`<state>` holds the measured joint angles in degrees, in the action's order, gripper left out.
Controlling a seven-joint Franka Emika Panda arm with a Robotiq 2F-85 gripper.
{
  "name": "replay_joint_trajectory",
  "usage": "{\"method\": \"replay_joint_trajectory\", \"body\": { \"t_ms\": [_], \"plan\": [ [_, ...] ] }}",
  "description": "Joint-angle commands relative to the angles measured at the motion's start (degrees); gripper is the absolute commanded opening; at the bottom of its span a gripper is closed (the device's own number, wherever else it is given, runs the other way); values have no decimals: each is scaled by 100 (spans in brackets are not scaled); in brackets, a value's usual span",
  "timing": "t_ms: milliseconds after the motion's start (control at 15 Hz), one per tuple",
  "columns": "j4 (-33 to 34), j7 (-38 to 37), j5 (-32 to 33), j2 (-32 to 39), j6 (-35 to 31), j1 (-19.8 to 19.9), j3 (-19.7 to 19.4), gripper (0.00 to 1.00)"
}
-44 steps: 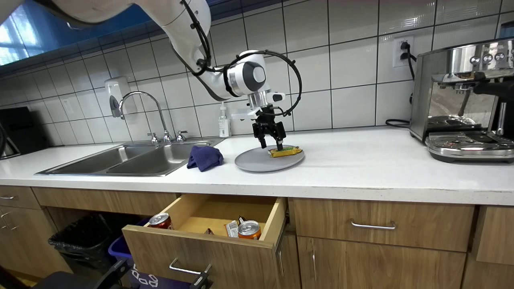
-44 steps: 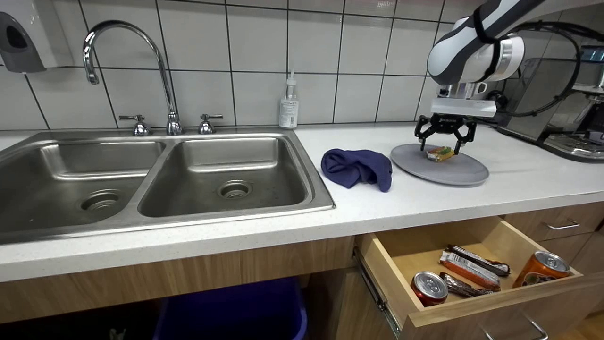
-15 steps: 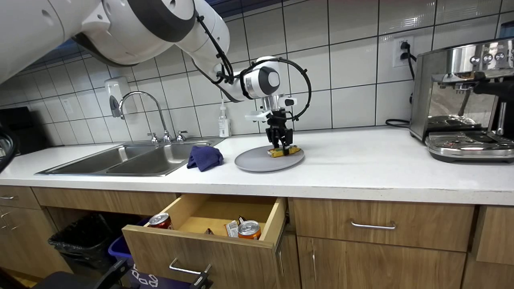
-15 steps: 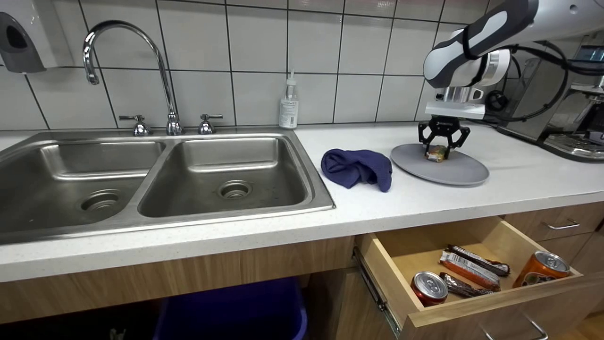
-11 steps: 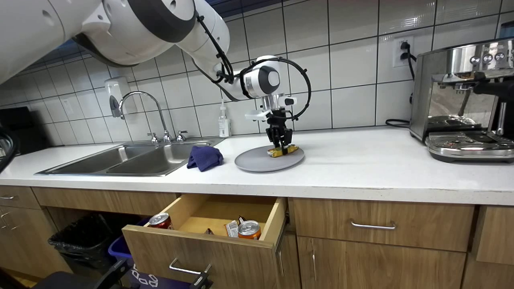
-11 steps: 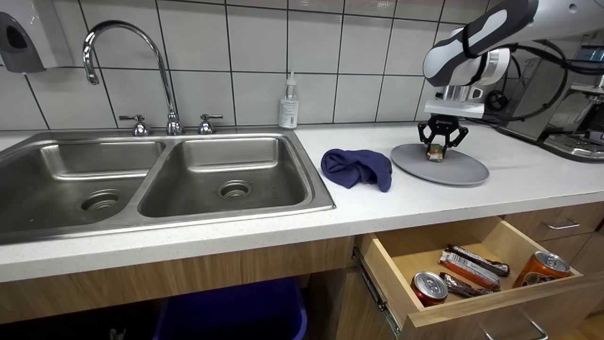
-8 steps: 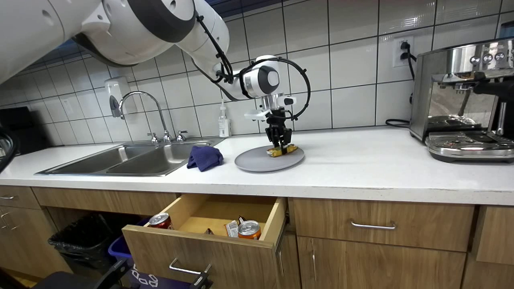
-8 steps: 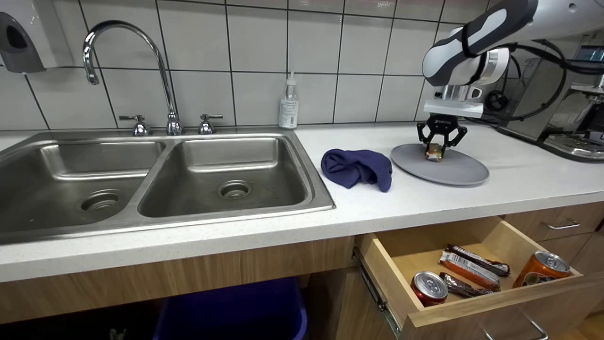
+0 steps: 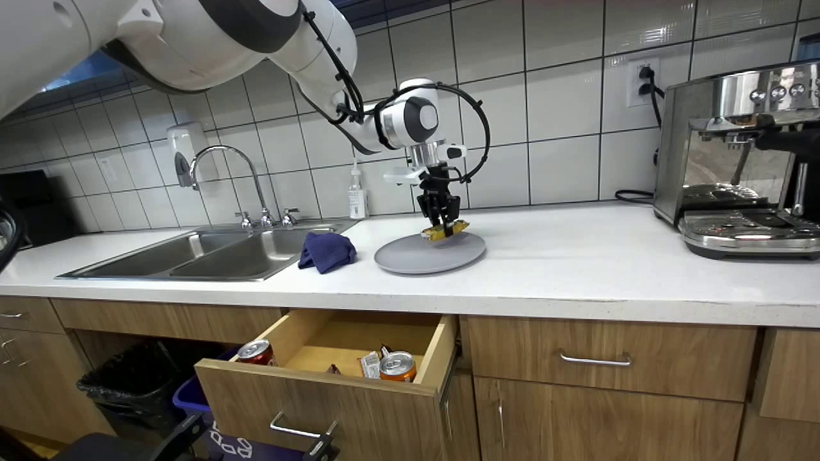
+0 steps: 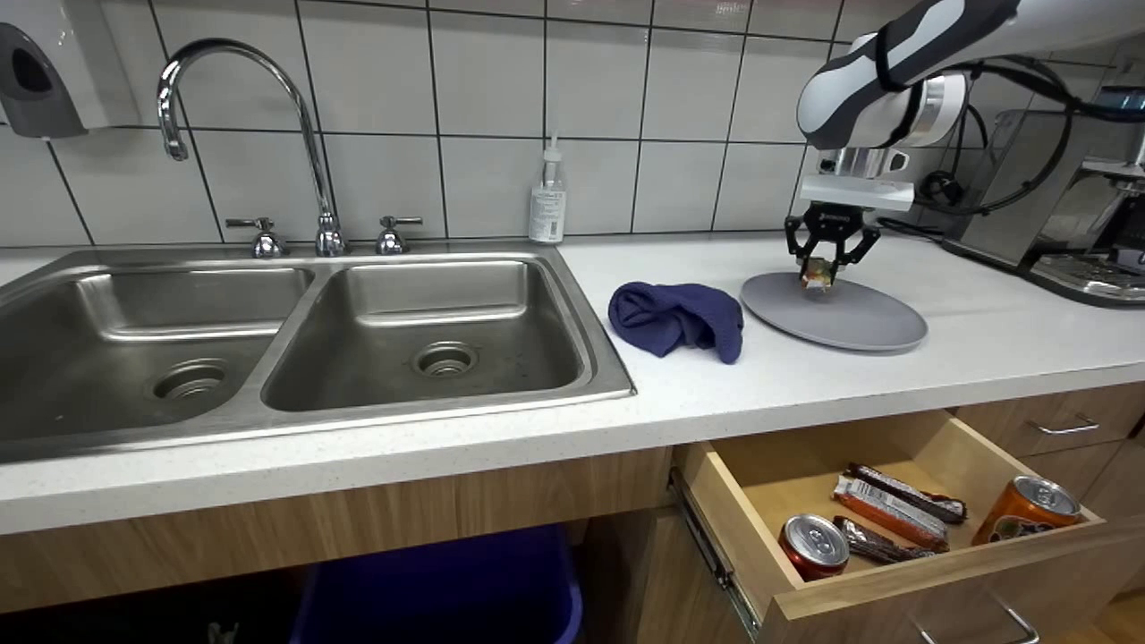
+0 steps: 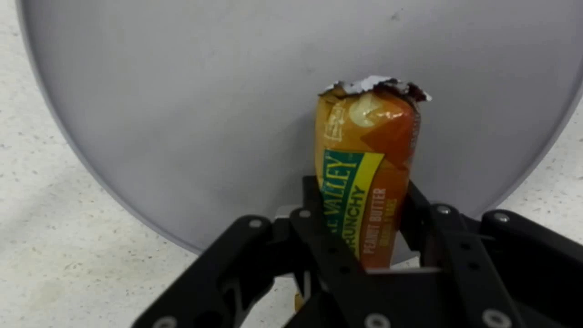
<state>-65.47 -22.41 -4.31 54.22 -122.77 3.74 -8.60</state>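
My gripper (image 11: 362,193) is shut on a yellow-orange granola bar (image 11: 371,132), one finger pressed to each long side. The wrapper's crimped silver end sticks out beyond the fingertips, and its other end is covered by the gripper. Beneath it lies a round grey plate (image 11: 182,114) on the white counter. In an exterior view the bar (image 9: 458,226) hangs slightly tilted, just above the plate (image 9: 416,259). The gripper (image 10: 818,271) also shows with the bar over the plate's far part (image 10: 859,326) in an exterior view.
A crumpled blue cloth (image 10: 675,317) lies between plate and double sink (image 10: 447,313). Below the counter edge, a pulled-out drawer (image 9: 320,397) holds two cans, an orange can (image 10: 1027,510) among them, and several wrapped bars (image 10: 894,510). An espresso machine (image 9: 749,160) stands beyond the plate.
The gripper came down over the bar, closed on it and drew it slightly toward the sink side. In the last half second it has lifted the bar off the plate.
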Motion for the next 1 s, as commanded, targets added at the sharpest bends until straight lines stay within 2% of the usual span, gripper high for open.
{"method": "replay_joint_trajectory", "body": {
  "t_ms": [0,533,933],
  "plan": [
    [-881,218,132,-611,-377,-106,32,18],
    [-2588,500,500,-1579,-1205,-439,-16,18],
    [-3982,482,1313,-2341,-1872,-723,-182,18]
  ]
}}
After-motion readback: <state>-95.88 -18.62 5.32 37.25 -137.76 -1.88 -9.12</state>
